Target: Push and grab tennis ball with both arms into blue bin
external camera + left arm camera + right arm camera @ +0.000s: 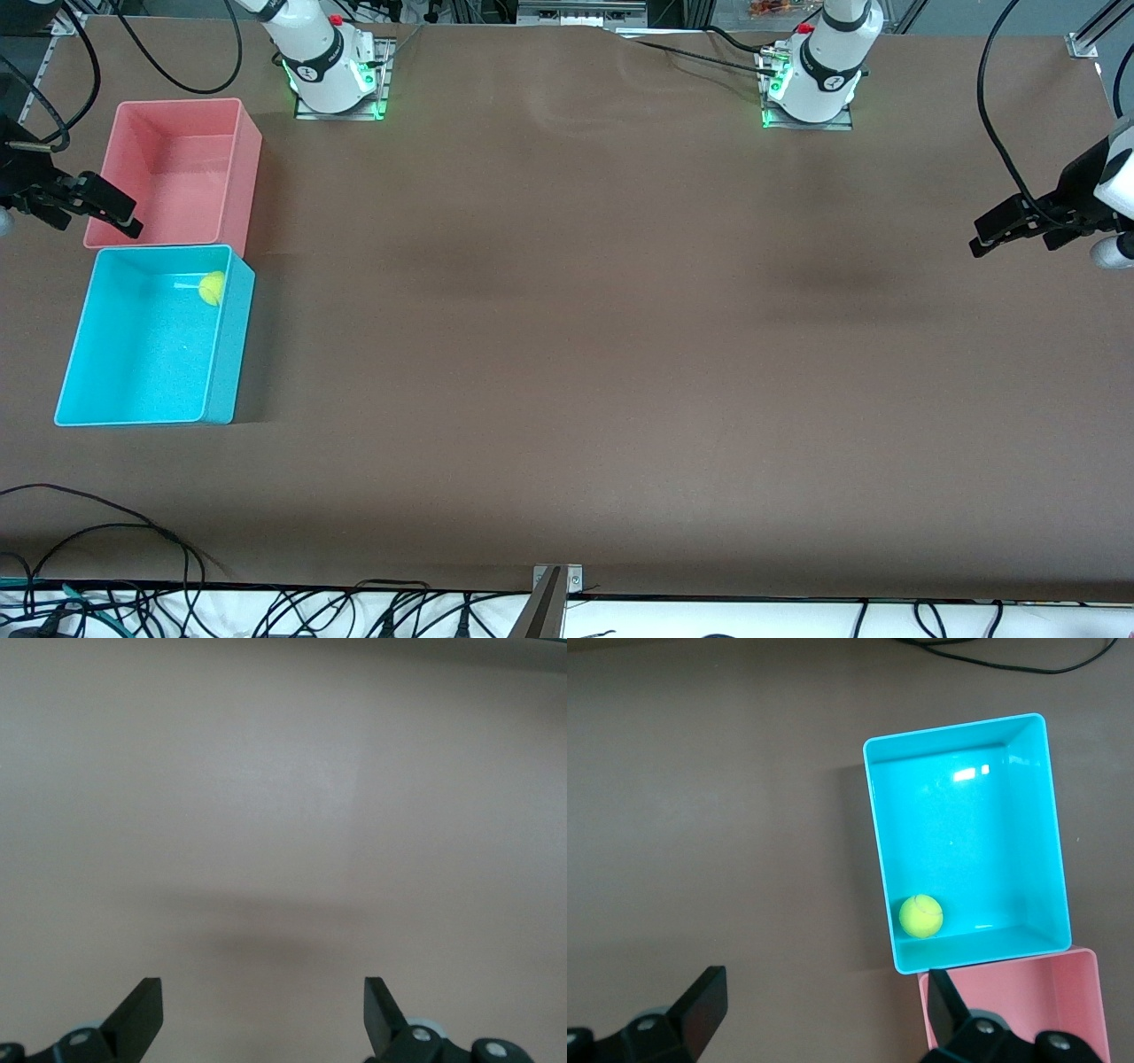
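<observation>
The tennis ball [212, 288] lies inside the blue bin [227, 354], in the corner next to the pink bin. In the right wrist view the ball [920, 915] rests against the blue bin's wall [974, 944]. My right gripper [124, 218] hangs open and empty over the outer edge of the pink bin; its open jaws also show in the right wrist view [824, 1005]. My left gripper [982, 237] hangs open and empty over bare table at the left arm's end, and it shows in the left wrist view [263, 1010] with only table below.
A pink bin [245, 168] stands against the blue bin, farther from the front camera; it also shows in the right wrist view [1090, 992]. Black cables [106, 523] lie along the table's near edge, by a metal bracket [556, 580].
</observation>
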`<state>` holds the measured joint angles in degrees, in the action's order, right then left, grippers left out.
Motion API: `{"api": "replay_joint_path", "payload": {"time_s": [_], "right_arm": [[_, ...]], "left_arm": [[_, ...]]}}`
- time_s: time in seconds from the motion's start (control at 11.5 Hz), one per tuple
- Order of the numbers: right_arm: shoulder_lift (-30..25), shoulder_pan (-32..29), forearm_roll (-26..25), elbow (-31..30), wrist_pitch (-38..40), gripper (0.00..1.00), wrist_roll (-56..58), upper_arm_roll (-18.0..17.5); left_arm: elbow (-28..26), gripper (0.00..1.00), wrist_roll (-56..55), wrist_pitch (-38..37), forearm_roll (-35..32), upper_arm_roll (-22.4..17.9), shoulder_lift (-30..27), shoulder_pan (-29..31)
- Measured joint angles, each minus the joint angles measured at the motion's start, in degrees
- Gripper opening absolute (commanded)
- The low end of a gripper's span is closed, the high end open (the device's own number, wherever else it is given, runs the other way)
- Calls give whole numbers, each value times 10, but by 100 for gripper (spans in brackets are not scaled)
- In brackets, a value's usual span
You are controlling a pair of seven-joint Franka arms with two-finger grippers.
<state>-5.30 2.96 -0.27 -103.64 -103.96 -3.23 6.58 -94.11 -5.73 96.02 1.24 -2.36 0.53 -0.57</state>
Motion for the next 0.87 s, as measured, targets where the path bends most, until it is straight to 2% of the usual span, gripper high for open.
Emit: {"api": "replay_joint_path", "payload": {"time_s": [0.26, 0.87], "right_arm": [[2, -38, 0, 2, 0, 100, -6, -38], [20, -37, 6, 34, 22, 100, -6, -40]], "left_arm": [[0, 100, 0, 0, 0, 0, 0, 0], [0, 100, 0, 0, 0, 0, 0, 0]]}}
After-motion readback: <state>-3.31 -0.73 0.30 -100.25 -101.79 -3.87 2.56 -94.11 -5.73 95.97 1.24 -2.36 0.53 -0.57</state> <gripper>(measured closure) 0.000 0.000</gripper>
